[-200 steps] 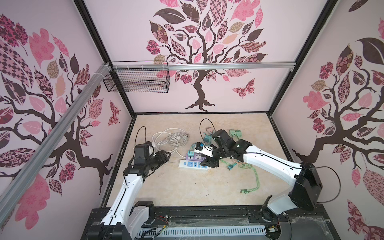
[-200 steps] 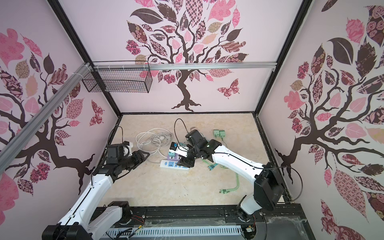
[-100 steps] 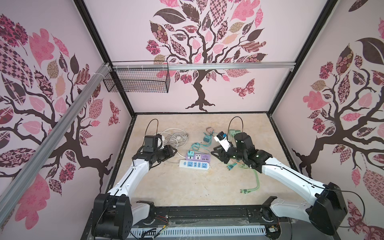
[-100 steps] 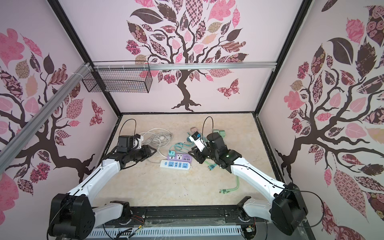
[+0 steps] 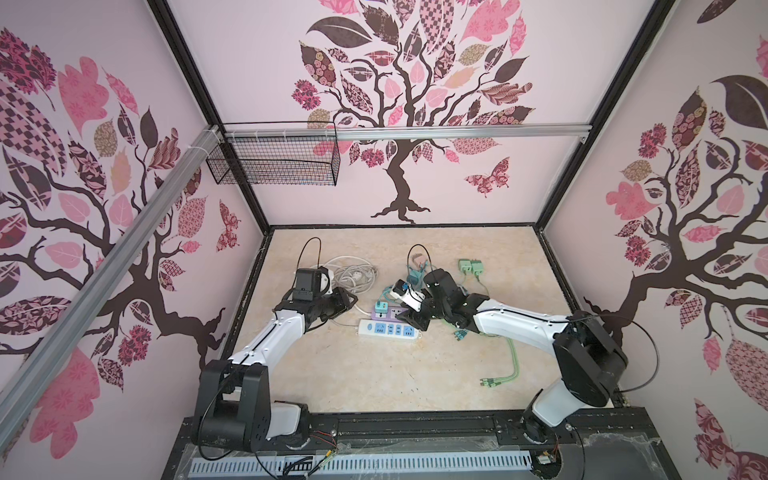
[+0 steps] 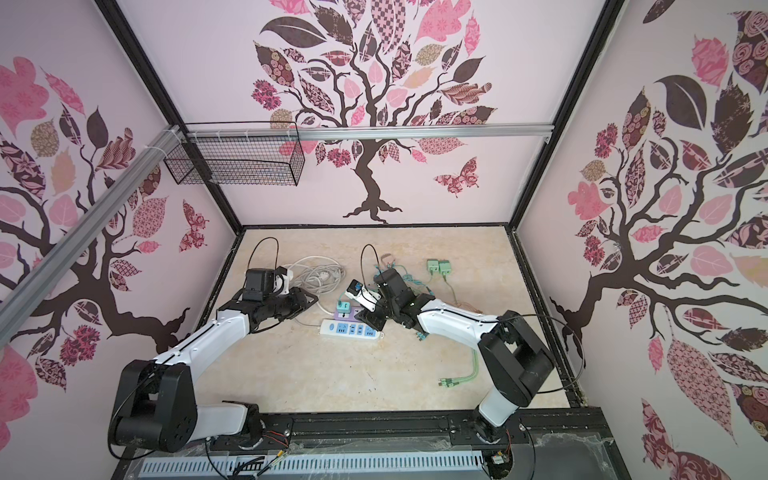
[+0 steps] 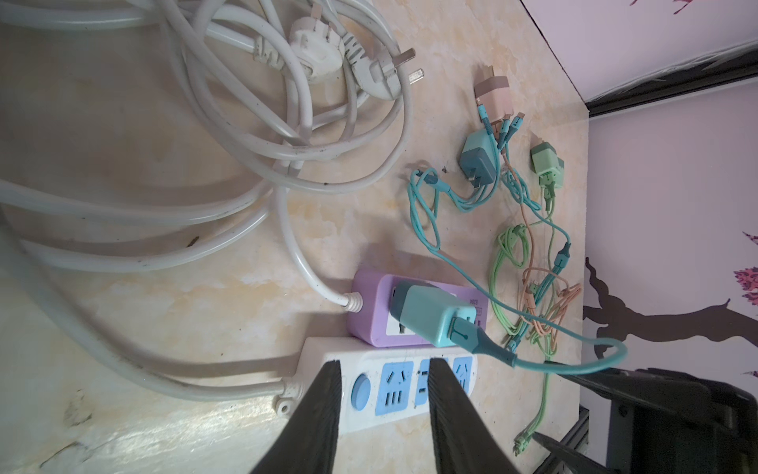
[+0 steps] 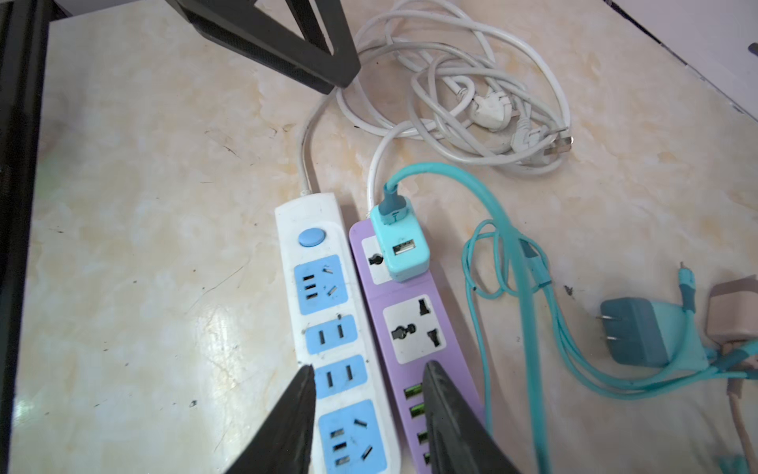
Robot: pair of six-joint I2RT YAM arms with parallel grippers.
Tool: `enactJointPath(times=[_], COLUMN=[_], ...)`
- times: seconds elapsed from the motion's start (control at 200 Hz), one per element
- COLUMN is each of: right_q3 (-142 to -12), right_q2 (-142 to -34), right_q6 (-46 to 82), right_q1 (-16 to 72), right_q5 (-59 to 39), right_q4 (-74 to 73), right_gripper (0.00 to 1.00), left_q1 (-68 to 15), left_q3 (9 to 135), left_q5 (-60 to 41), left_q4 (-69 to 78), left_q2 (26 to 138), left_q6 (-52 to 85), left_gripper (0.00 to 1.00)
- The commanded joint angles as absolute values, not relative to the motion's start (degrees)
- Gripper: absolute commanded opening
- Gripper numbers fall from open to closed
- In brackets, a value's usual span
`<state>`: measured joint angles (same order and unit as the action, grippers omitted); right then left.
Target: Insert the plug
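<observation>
right arm's swung back in over the strips since half a sec ago. small teal plastic usb charger plug (image 8: 404, 246) sits in the cord-end socket of the purple plastic power strip (image 8: 414, 328), beside the white power strip with blue sockets (image 8: 320, 287). right gripper (image 8: 369, 365) and left gripper (image 7: 384, 362) both have fingers apart, holding nothing.

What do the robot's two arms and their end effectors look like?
The left arm and right arm have glossy white shells joined by bulky black joints. A thin black cable loops above each wrist; the left wrist carries a boxy black camera. The left end effector and right end effector each have two matte black, wedge-shaped fingers. No markings are legible.
</observation>
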<state>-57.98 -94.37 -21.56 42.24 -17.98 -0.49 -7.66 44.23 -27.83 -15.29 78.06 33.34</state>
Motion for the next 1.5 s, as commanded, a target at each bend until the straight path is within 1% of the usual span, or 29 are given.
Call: enactJointPath(times=[0.0, 0.065, 0.315, 0.66, 0.83, 0.9, 1.035, 1.3, 1.496], right_q3=[-60.9, -62.0, -66.5, -72.5, -74.1, -74.9, -76.6, -77.6, -78.1], right_q2=[-97.7, -99.6, -105.0, -111.5, -113.5, -114.3, -115.7, -116.2, -117.3], right_q6=[-26.0, -26.7, -28.7, -30.8, -31.3, -31.5, -32.6, -33.9, -35.4], right_q1=[42.2, 42.2, 42.2, 42.6, 43.0, 43.0, 43.1, 43.0, 42.8], right_q5=[-16.8, -17.0, -18.3, -21.2, -21.6, -21.7, -21.6, -21.8, -21.5], right_q4=[-2.5, -3.2, -3.9, -0.5, 0.5, 1.3, 3.6, 5.5, 6.7], right_gripper=[0.47, 0.47, 0.48, 0.47, 0.45, 0.41, 0.29, 0.11, 0.06], left_q1=[-7.9, -8.0, -9.4, -9.3, -9.3, -9.5, -9.6, -10.4, -10.9], left_q3=[44.5, 45.0, 47.0, 47.7, 48.6, 48.8, 48.8, 49.4, 50.1], left_q5=[-30.2, -31.9, -35.6, -34.6, -35.4, -35.6, -36.0, -37.9, -38.2], left_q4=[-11.2, -9.5, -5.9, -4.7, -4.2, -3.9, -3.5, -2.3, -2.4], left_q2=[80.9, 82.9, 88.6, 92.9, 96.0, 96.7, 97.8, 100.4, 101.8], left_q6=[34.1, 34.7, 34.8, 35.9, 35.9, 36.0, 36.1, 35.8, 35.6], left_gripper=[0.36, 0.33, 0.31, 0.29, 0.26, 0.25, 0.23, 0.20, 0.19])
